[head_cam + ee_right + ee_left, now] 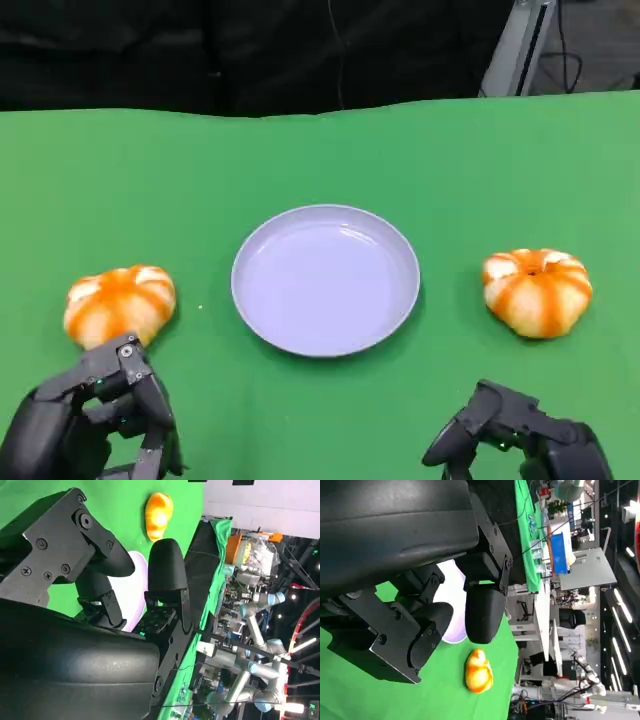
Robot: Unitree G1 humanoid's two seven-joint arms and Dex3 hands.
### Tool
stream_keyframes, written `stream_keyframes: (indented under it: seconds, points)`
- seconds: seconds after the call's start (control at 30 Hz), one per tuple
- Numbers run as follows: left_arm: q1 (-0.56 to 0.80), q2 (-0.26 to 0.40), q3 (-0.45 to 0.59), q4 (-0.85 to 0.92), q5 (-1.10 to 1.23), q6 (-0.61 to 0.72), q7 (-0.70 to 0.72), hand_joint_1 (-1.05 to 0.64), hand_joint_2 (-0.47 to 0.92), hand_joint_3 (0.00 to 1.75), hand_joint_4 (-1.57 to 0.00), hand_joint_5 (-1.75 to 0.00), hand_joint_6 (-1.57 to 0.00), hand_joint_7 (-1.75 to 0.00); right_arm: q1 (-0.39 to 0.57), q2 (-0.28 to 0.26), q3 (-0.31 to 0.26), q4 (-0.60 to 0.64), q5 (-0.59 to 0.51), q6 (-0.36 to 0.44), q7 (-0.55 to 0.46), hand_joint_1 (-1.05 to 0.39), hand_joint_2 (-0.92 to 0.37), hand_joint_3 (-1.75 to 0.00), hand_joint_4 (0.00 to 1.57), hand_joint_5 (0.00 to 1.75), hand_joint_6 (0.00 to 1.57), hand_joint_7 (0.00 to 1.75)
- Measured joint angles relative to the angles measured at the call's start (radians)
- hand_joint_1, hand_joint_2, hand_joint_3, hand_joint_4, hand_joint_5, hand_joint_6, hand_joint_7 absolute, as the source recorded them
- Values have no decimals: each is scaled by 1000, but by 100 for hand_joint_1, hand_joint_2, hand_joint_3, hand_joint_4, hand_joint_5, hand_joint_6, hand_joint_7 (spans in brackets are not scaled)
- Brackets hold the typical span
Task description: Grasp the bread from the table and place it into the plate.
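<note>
Left robot hand (95,420) empty, right robot hand (515,440) empty

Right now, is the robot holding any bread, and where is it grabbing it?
No, nothing is held. The left hand and right hand hover empty; both breads lie on the table beside the plate.

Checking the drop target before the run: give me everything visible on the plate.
The plate is round, shallow and pale lavender, smooth with a slight sheen like plastic or glazed ware, with a raised rim. It lies flat and upright on the green table, about centre, with nothing in it. One bread lies to its left, another bread to its right, both clear of the rim. Neither the left hand nor the right hand touches it.
</note>
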Motion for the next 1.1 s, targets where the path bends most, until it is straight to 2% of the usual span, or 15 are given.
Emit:
stream_keyframes:
  seconds: [0.07, 0.1, 0.13, 0.17, 0.2, 0.27, 0.3, 0.33, 0.4, 0.5, 0.8, 0.83, 0.9, 1.03, 1.1]
  points:
    - [0, 0, 1, 2, 0, 0, 0, 8, 42, 142, -90, -175, -78, -166, 0, 0, 0, 0, 1, 0, 0, 3, -32, -145, 81, 164, 84, 133]
    - [0, 0, 1, 3, 0, 0, 0, 8, 44, 138, -86, -170, -75, -159, 0, 0, 0, 0, 1, 0, 0, 3, -32, -144, 81, 165, 84, 133]
    - [0, 0, 1, 3, 0, 0, 0, 6, 51, 125, -78, -158, -73, -137, 0, 0, 0, 0, 2, 0, 0, 2, -33, -144, 80, 165, 84, 133]
    - [-3, 2, 2, 6, 0, -2, -2, 5, 55, 118, -74, -151, -73, -124, 0, 0, 1, 0, 3, 0, 0, 2, -33, -143, 80, 166, 84, 134]
    - [-11, 6, 5, 13, 0, -3, -12, 5, 58, 113, -72, -147, -73, -116, 0, 0, 2, 0, 6, 1, 1, 2, -34, -143, 80, 166, 84, 134]
    - [-28, 20, 12, 21, 0, -9, -24, 5, 59, 110, -70, -145, -73, -111, 0, 0, 3, 0, 12, 2, 1, 1, -34, -142, 80, 167, 84, 134]
    - [-34, 23, 15, 22, 0, -15, -27, -7, 69, 77, -57, -113, -63, -78, -1, 0, 4, 0, 13, 3, 1, 2, -34, -142, 80, 167, 83, 134]
    - [-40, 30, 16, 22, 17, -20, -28, -11, 79, 55, -54, -98, -64, -56, 0, 1, 4, 0, 13, 3, 1, 2, -34, -143, 80, 167, 83, 135]
    - [-60, 76, 23, 27, 91, -20, -28, -15, 89, 30, -52, -84, -68, -32, -2, 1, 4, 0, 13, 3, 1, 2, -34, -143, 80, 166, 83, 135]
    - [-83, 111, 40, 28, 135, -20, -25, -16, 92, 25, -52, -81, -70, -26, -4, 2, 4, 0, 13, 3, 1, 2, -34, -143, 80, 166, 83, 135]
    - [-83, 111, 39, 28, 149, -20, -25, -16, 92, 24, -52, -81, -71, -23, -4, 3, 4, 0, 12, 3, 1, 2, -34, -143, 80, 166, 83, 135]
    - [-83, 111, 39, 28, 149, -20, -26, -22, 90, 22, -43, -76, -62, -19, -4, 2, 4, 0, 12, 3, 1, 2, -34, -143, 80, 166, 83, 135]
    - [-91, 121, 36, 24, 200, -10, -23, -46, 91, 7, -18, -49, -35, -5, -3, 3, 4, 0, 13, 3, 1, 1, -34, -142, 79, 165, 83, 135]
    - [-177, 271, 31, -16, 549, 100, -10, -57, 92, 2, -10, -37, -26, 0, -4, 2, 4, 0, 15, 5, 1, 1, -35, -141, 79, 165, 82, 135]
    - [-217, 305, 30, -33, 636, 121, 11, -58, 92, 2, -6, -34, -22, 0, -2, 1, 3, 0, 18, 5, 1, 0, -36, -140, 79, 165, 82, 135]
